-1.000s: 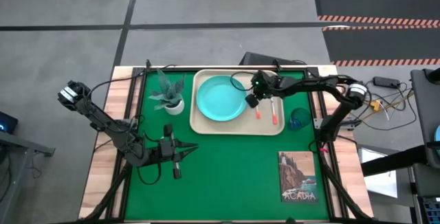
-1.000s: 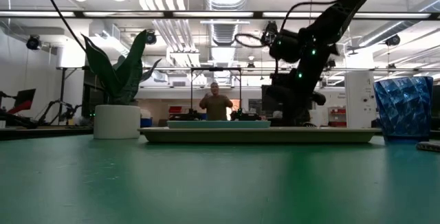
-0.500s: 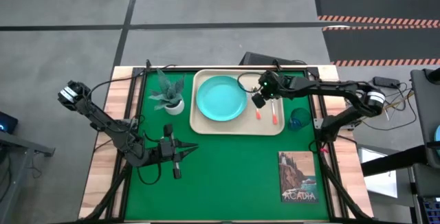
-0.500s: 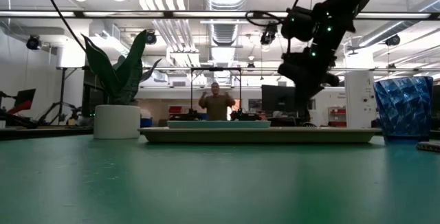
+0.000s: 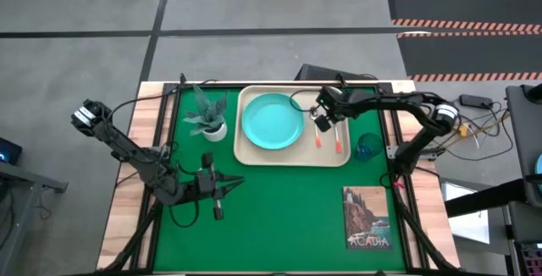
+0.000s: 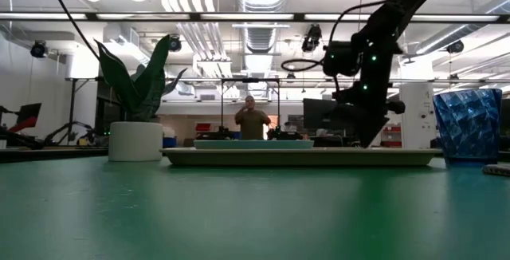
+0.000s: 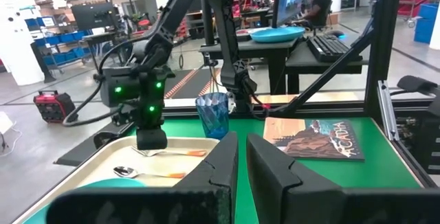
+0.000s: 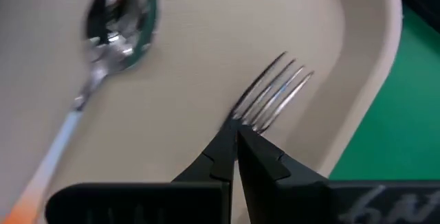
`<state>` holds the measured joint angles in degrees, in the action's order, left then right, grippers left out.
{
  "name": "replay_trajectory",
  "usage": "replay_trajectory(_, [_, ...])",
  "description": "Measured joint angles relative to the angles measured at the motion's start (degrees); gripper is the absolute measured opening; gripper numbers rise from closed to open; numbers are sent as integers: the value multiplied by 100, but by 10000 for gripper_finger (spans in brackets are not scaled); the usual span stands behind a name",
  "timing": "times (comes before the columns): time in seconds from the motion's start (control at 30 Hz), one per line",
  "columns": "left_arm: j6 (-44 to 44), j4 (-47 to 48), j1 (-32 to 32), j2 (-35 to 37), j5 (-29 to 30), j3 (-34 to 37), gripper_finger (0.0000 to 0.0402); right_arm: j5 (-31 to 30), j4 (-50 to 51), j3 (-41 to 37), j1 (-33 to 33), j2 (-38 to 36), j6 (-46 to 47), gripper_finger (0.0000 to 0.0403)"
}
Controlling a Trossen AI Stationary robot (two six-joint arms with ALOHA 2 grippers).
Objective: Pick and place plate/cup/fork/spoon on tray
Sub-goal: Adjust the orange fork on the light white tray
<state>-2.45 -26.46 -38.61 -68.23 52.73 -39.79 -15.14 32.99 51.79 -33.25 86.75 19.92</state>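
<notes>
The beige tray [image 5: 292, 161] holds the turquoise plate [image 5: 273, 121], the spoon [image 5: 318, 136] and the fork [image 5: 336, 140], both with orange-red handles toward the near edge. The blue cup [image 5: 368, 146] stands on the green mat just right of the tray. My right gripper [image 8: 237, 133] is shut and low over the tray [image 6: 369, 139], at the fork's tine end [image 8: 275, 90], with the spoon's bowl [image 8: 124, 18] beside it. My left gripper [image 5: 218, 205] is shut and waits over the mat, near of the plant. My right gripper's shut fingertips stand over the fork's neck [image 8: 242, 114], just behind the tines, pointing down from above. I cannot tell whether they touch it. The fork lies flat on the tray floor.
A white-potted plant [image 5: 207, 115] stands left of the tray. A picture book [image 5: 367, 217] lies at the near right of the mat. A person [image 6: 252, 123] stands in the room beyond the table.
My right gripper has risen from low over the tray beside the spoon, gone a little toward the table's right edge, and come down again at the fork's tine end. The spoon, fork, plate and cup have stayed in place.
</notes>
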Motion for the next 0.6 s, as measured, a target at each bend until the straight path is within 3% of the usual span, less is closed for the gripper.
replay_trajectory(0.27, [-141, 0, 49, 0, 2, 0, 16, -8, 959, 832, -261, 811, -126, 11])
replay_trajectory(0.6, [-150, 0, 49, 0, 2, 1, 16, -4, 1148, 1290, -115, 1365, -121, 11])
